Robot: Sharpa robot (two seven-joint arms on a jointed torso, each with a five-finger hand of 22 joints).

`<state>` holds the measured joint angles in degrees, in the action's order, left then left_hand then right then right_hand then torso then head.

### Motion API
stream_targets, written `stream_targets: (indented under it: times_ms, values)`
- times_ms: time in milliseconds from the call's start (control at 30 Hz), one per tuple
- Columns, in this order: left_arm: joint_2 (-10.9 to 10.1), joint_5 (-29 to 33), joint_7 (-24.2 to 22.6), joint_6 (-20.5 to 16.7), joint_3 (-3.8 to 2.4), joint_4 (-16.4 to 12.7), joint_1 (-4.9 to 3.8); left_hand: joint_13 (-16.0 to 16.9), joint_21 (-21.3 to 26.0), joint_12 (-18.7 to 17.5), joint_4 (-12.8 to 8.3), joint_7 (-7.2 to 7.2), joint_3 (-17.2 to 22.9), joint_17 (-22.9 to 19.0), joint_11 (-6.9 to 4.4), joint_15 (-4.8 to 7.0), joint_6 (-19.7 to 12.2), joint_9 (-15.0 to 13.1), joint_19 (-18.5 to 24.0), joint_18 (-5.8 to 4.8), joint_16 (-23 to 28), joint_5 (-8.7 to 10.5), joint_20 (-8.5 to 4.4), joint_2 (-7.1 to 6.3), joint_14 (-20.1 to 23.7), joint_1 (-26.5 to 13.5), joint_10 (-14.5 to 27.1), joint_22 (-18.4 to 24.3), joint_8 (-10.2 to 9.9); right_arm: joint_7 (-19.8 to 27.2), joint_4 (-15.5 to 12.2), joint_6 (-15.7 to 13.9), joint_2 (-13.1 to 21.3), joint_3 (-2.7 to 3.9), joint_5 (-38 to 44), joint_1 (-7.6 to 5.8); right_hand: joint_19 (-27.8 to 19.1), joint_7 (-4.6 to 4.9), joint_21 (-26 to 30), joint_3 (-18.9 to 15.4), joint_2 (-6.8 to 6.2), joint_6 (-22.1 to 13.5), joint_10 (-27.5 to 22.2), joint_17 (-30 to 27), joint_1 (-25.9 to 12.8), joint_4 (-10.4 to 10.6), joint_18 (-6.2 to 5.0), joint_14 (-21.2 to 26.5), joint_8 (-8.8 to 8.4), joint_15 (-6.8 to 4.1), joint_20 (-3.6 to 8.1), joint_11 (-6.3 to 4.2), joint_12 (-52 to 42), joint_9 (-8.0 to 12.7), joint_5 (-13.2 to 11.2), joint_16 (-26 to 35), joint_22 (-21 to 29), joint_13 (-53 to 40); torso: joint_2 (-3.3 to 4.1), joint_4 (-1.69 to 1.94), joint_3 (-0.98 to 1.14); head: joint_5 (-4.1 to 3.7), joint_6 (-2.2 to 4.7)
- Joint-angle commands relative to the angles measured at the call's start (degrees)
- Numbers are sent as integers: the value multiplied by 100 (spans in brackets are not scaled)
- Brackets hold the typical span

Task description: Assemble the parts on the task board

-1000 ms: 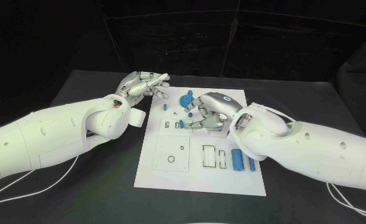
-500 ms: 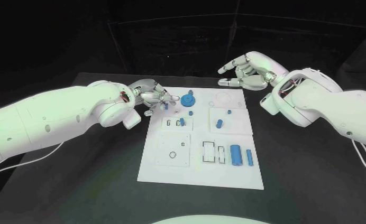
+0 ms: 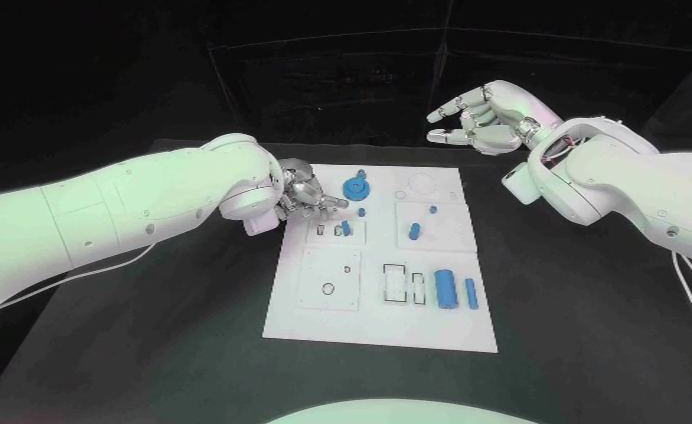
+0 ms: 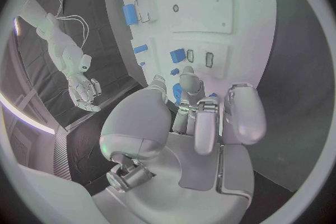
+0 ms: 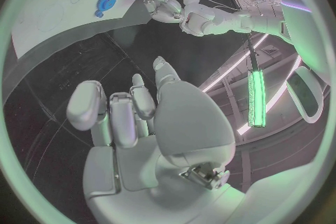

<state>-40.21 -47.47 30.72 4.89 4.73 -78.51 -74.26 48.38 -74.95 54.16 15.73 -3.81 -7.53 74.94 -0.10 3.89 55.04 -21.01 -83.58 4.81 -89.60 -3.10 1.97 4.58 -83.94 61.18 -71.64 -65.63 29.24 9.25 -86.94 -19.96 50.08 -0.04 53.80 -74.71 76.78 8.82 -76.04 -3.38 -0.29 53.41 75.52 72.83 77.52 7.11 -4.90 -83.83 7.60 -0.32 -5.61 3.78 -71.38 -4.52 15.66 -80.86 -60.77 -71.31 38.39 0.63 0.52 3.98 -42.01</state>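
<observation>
On table: white task board (image 3: pixel 378 329), blue parts | left hand (image 3: pixel 306 194) curled, grasp unclear | right hand (image 3: pixel 483 122) curled, empty

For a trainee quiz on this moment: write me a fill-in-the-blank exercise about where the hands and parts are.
1. The left hand is low over the task board's ____ corner.
2. The right hand is raised beyond the board, holding ____.
3. The round blue gear lies on the board's ____ half.
4. The large blue cylinder lies nearer the robot's ____ arm.

Missing words: far left; nothing; far; right
</observation>
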Motion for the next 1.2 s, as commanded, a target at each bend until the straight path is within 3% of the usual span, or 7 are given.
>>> stream_targets:
  times_ms: [33, 133, 467, 633, 733, 1200]
  values:
    - [125, -254, 342, 206, -5, 84, -13, 70, -90, 90, 7, 2, -98, 1506, -35, 34, -68, -109, -75, -73, -40, 18, -11, 0, -606, 70, -31, -137, 109, -6, 29, 96, -20, 6, -72, -18, -37, -4, 26, -6, 18, 13, -20, -11, 52, -42, -77, -231, 29, -39, 9, -2, 33, 8, 24, 43, 19, 6, -14, -21, 8, 12, -22]
    - [231, -261, 362, 218, -5, 138, -15, 166, -175, 192, 24, 14, -178, 1506, -46, 42, -122, -223, -103, -94, -40, 17, -18, 15, -606, 92, -60, -268, 219, -32, 43, 107, -24, 6, -52, -19, -37, -4, 26, -6, 18, 13, -20, -11, 52, -42, -77, -231, 29, -39, 9, -2, 33, 8, 24, 43, 19, 6, -6, -14, 2, 13, -20]
    - [494, -321, 396, 360, 6, 265, -20, 222, -251, 256, 24, 22, -241, 1506, -52, 46, -170, -315, -127, -112, -40, 16, -23, 26, -606, 121, -74, -386, 303, -122, 125, 191, -69, 6, -31, -21, -45, -5, 45, -31, 14, 11, -28, -38, 40, -38, -81, -228, 38, -41, 12, -3, 46, 11, 51, 64, 46, 22, 3, -6, -8, 11, -29]
    - [553, -341, 424, 432, 56, 320, -34, 203, -264, 243, 13, 21, -266, 1506, -52, 46, -196, -348, -128, -115, -40, 13, -23, 20, -606, 144, -55, -407, 330, -142, 163, 214, -104, 5, -29, -21, -45, -5, 45, -31, 14, 11, -28, -38, 40, -38, -81, -228, 38, -41, 12, -3, 46, 11, 51, 64, 46, 22, 4, -16, -5, 20, -43]
    - [593, -347, 447, 493, 83, 358, -46, 200, -274, 243, 5, 21, -275, 1506, -51, 46, -211, -367, -129, -117, -40, 13, -23, 21, -606, 162, -47, -423, 345, -150, 180, 223, -113, 5, -29, -20, -45, -5, 45, -31, 14, 11, -28, -38, 40, -38, -81, -228, 38, -41, 12, -3, 46, 11, 51, 64, 46, 22, 5, -8, -16, 6, -51]
    - [706, -368, 535, 643, 124, 477, -55, 172, -317, 234, -46, 25, -291, 1506, -54, 46, -255, -453, -135, -127, -40, 6, -22, 55, -606, 262, -21, -492, 422, -183, 217, 249, -112, 4, -24, -20, -50, -5, 56, -43, 17, 8, -41, -47, 33, -35, -84, -227, 41, -41, 13, -3, 64, 12, 65, 72, 64, 41, 11, -11, -13, 2, -87]
